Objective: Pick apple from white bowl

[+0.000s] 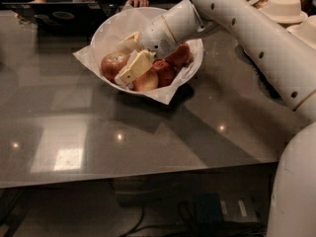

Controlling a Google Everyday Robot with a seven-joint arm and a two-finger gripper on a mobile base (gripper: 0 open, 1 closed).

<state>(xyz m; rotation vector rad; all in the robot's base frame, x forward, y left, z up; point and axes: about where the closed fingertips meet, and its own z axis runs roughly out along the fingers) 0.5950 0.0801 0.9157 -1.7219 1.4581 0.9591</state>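
Gripper (123,59), jaws apart, sits in the white bowl (106,26) beside the apple (112,64), red apples (178,57) crowding close.

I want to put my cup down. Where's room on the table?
The table is bare in front of the bowl, down to the near edge. Crowded: the bowl, with apples and the gripper in it.

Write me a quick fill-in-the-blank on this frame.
1. The white bowl is lined with crumpled ____.
2. The hand is ____ the bowl, by the apple.
3. The two other apples next to it are deep ____.
Answers: paper; inside; red.
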